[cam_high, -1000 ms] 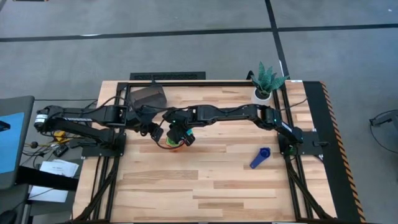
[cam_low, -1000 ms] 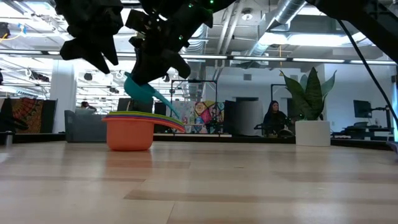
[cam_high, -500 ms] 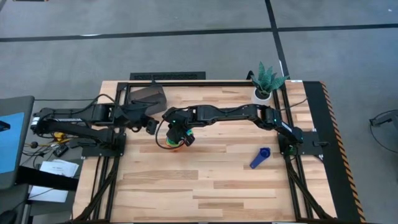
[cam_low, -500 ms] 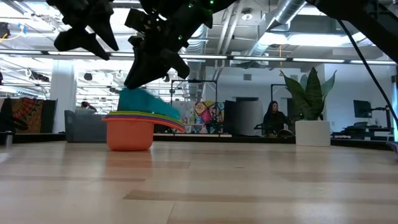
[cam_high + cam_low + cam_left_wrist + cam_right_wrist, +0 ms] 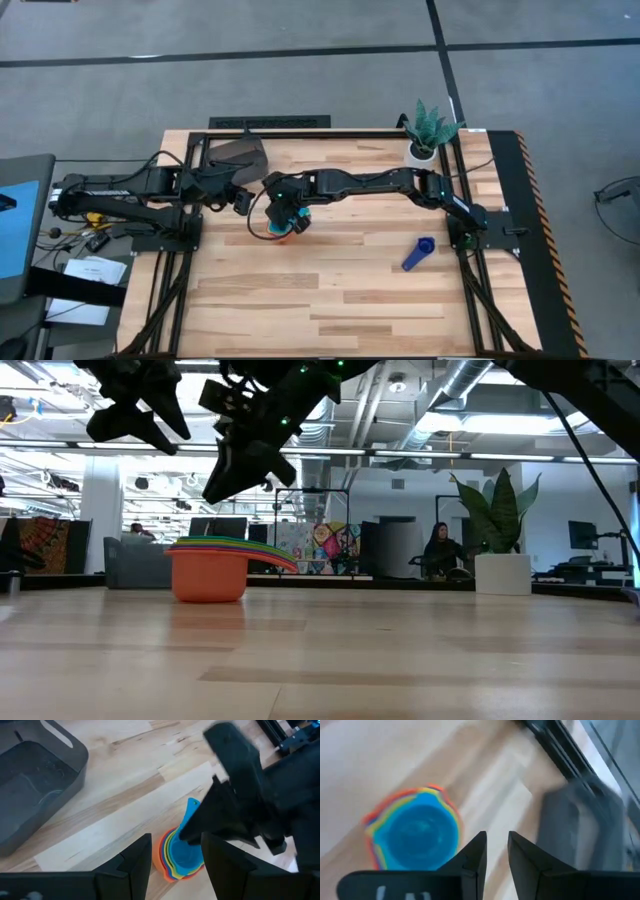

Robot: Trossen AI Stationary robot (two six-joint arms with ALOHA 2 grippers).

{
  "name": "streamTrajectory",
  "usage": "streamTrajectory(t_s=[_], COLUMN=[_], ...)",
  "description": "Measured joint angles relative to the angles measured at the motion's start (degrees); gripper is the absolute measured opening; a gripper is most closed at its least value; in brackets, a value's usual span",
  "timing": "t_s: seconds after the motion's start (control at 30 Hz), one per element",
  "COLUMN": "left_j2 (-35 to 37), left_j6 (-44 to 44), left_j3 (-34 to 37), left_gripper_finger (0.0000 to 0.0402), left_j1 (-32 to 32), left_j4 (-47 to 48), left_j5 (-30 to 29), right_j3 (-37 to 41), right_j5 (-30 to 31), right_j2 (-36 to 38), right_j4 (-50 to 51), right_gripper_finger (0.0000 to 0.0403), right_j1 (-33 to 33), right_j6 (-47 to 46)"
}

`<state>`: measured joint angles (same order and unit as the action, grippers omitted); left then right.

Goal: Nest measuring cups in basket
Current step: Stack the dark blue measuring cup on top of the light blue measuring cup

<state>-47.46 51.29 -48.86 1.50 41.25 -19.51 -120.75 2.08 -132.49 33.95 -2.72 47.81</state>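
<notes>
Right gripper hangs just above the stack — fingers slightly parted, holding nothing.
I see the basket up-left of the stack, nearer my open, empty left gripper.

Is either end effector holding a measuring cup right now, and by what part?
Nothing is held. The right end effector hangs open above the nested cups; the left end effector is open, empty.

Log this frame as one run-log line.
right gripper: jaws open, empty, above nested plastic cup stack | light blue cup on top | dark blue cup loose | grey basket empty
</notes>
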Motion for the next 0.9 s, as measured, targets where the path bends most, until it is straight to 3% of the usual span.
streamTrajectory(t_s=[0.13,0.37,0.57,0.9], left_j2=[0.0,0.0,0.0,0.0], left_j6=[0.0,0.1,0.7,2.5], left_j3=[0.0,0.0,0.0,0.0], left_gripper_finger=[0.016,0.016,0.016,0.016], left_j1=[0.0,-0.7,-2.6,-5.0], left_j4=[0.0,0.0,0.1,0.4], left_j5=[0.0,-0.1,-1.1,-6.0], right_j3=[-1.2,-4.7,-4.4,-3.4], right_j5=[4.9,-9.1,-9.6,-9.8], right_j2=[0.5,3.0,7.9,18.5], right_j4=[1.4,10.1,16.6,16.6], right_gripper_finger=[0.0098,0.0084,0.0054,0.0007], right_j1=[-0.5,-5.4,-9.0,-10.8], right_j6=[-11.6,-32.8,-35.5,-36.0])
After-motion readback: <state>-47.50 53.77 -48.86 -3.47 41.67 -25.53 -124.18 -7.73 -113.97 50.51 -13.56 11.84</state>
